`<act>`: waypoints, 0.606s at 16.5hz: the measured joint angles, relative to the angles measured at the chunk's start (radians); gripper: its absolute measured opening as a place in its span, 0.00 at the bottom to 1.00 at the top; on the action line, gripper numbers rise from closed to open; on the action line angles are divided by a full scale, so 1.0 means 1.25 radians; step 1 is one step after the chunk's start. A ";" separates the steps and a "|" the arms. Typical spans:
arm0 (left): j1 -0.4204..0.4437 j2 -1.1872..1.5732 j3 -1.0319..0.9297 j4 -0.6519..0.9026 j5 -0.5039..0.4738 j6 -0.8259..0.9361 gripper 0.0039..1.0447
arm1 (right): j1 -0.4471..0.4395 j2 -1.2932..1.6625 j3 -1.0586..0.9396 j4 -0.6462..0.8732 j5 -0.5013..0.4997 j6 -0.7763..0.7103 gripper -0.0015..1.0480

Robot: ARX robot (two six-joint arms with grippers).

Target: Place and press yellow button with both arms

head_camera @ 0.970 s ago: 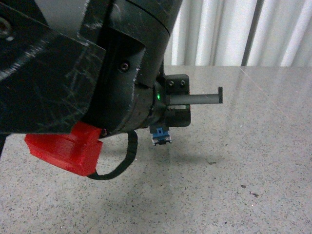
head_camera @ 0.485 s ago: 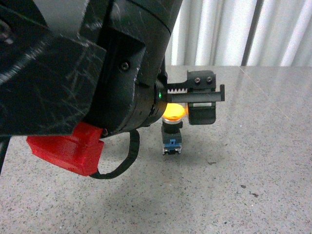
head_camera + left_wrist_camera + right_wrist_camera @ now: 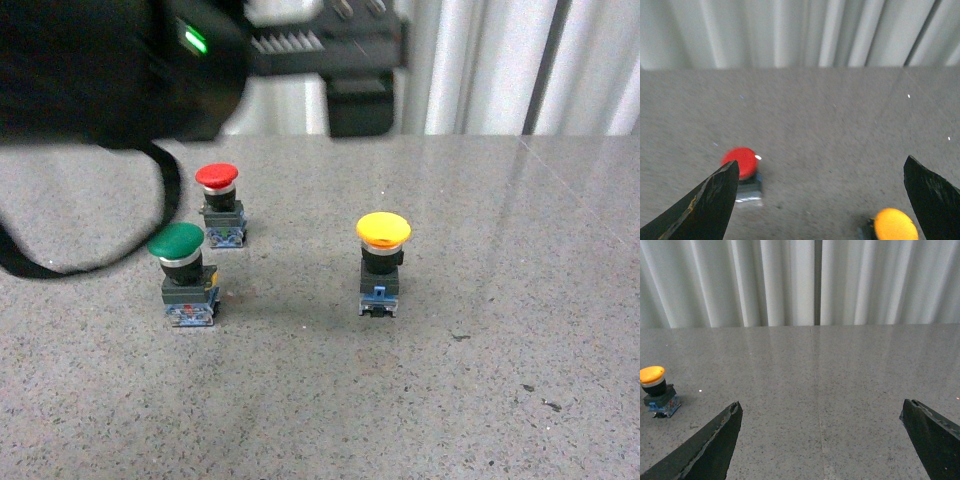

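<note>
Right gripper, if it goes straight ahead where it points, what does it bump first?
Probably nothing soon: the right gripper faces only table, then the curtain. The yellow button sits off to one side, outside its open fingers.

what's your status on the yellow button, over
Left gripper open, empty. Right gripper open, empty. Yellow button upright on the table, free of both. Green button and red button stand apart to its left, nothing blocking.

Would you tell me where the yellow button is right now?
In the front view the yellow button stands upright on the stone table, near the middle, to the right of the green button and the red button.
</note>
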 joint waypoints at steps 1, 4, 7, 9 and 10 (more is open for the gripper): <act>0.041 -0.108 -0.039 0.005 0.003 0.048 0.94 | 0.000 0.000 0.000 0.000 0.000 0.000 0.94; 0.232 -0.427 -0.150 -0.108 0.101 0.182 0.94 | 0.000 0.000 0.000 0.000 0.000 0.000 0.94; 0.454 -0.714 -0.225 -0.244 0.270 0.209 0.82 | 0.000 0.000 0.000 0.000 0.000 0.000 0.94; 0.446 -0.844 -0.391 -0.208 0.301 0.171 0.56 | 0.000 0.000 0.000 0.000 0.000 0.000 0.94; 0.447 -0.853 -0.435 -0.204 0.300 0.165 0.45 | 0.000 0.000 0.000 0.000 0.000 0.000 0.94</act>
